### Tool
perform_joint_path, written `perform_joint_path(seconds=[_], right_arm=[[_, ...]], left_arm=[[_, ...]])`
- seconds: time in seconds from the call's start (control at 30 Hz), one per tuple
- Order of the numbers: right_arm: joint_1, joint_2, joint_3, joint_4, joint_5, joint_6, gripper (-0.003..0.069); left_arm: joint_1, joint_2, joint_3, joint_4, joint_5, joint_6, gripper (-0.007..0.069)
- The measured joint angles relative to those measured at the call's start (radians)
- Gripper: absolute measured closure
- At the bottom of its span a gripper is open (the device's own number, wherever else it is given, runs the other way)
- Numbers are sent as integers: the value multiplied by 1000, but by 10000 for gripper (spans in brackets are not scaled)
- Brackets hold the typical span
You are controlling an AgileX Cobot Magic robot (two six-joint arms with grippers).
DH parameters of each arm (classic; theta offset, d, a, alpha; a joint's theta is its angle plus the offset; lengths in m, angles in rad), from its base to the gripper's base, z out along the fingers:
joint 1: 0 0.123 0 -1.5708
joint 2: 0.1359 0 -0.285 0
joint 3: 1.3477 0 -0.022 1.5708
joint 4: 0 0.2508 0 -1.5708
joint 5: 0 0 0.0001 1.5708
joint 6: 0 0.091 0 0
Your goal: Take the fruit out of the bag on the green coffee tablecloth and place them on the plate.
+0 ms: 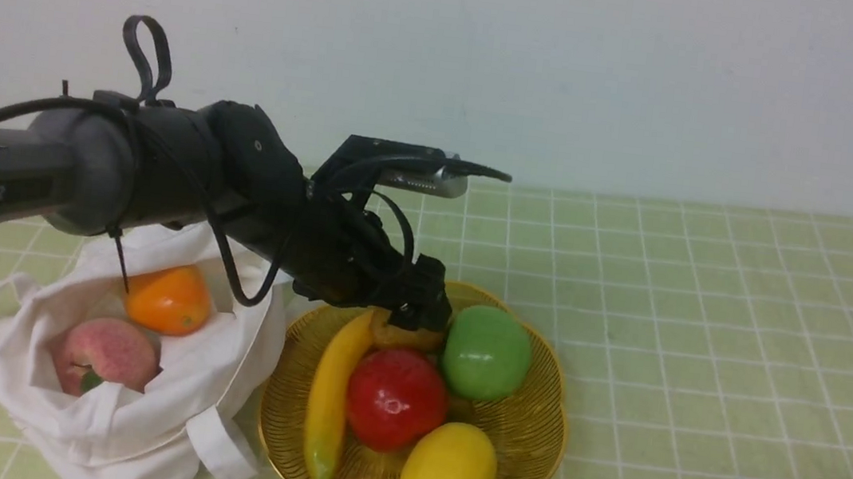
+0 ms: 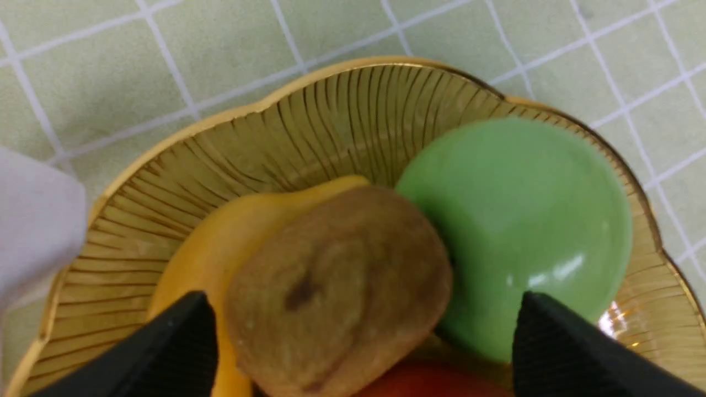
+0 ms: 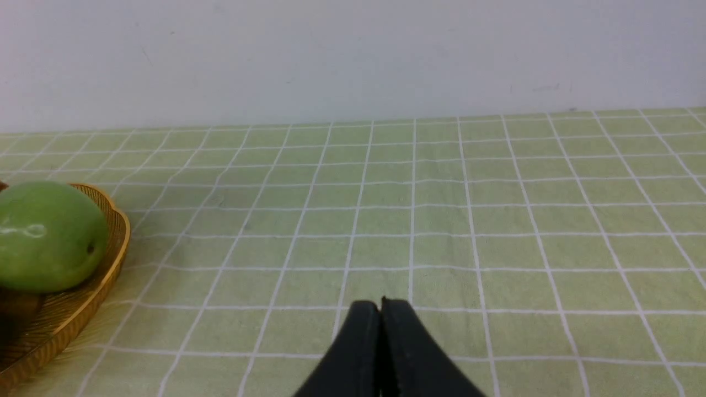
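The white bag (image 1: 133,415) lies open on the green coffee tablecloth (image 1: 704,343) at the left, with the orange fruit (image 1: 169,298) and the pink peach (image 1: 106,356) inside. The golden plate (image 1: 530,460) stands right of it. My left gripper (image 1: 417,319) hangs over the plate's far side. In the left wrist view the left gripper (image 2: 362,298) is open around the brownish pear-like fruit (image 2: 336,292), which rests on the banana and against the green apple, with a gap to one finger. The pear-like fruit also shows in the front view (image 1: 403,337). My right gripper (image 3: 380,303) is shut and empty above bare cloth.
The plate also holds a banana (image 1: 328,397), a red apple (image 1: 394,398), a green apple (image 1: 486,352) and a lemon (image 1: 448,475). The bag's edge (image 2: 33,220) lies close to the plate rim (image 2: 220,160). A white wall stands behind the table.
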Motion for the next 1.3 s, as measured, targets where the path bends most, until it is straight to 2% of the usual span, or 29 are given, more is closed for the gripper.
perform_joint_path(seconds=[0.27, 0.43, 0.57, 0.6, 0.63, 0.67, 0.7, 0.77, 0.83, 0.9, 0.97, 1.1, 1.2, 1.3], right_arm=[[0, 0, 0, 0, 0, 0, 674], [0, 0, 0, 0, 0, 0, 674], [0, 0, 0, 0, 0, 2, 674], [0, 0, 0, 0, 0, 3, 674], [0, 0, 0, 0, 0, 5, 674], [0, 0, 0, 0, 0, 5, 674], [0, 0, 0, 0, 0, 6, 674], [0, 0, 0, 0, 0, 6, 674], [0, 0, 0, 0, 0, 8, 674], [0, 0, 0, 0, 0, 8, 674], [0, 0, 0, 0, 0, 8, 674], [0, 0, 0, 0, 0, 8, 674], [0, 0, 0, 0, 0, 8, 674], [0, 0, 0, 0, 0, 8, 674]], left_arm=[[0, -62, -1, -7, 75, 0, -36], [0, -179, -50, -2, 151, -1, 144], [0, -324, -133, 7, 262, -1, 413], [0, -330, -136, 8, 266, -1, 426], [0, -390, -163, 40, 306, -1, 535], [0, -390, -163, 40, 306, -1, 535], [0, -439, -176, 80, 330, -1, 586], [0, -522, -183, 175, 374, -10, 622], [0, -554, -183, 224, 400, -27, 627], [0, -615, -183, 332, 470, -82, 632], [0, -685, -176, 461, 569, -177, 632], [0, -817, -99, 615, 676, -305, 632], [0, -928, 8, 659, 678, -376, 632], [0, -1045, 146, 653, 615, -429, 632]])
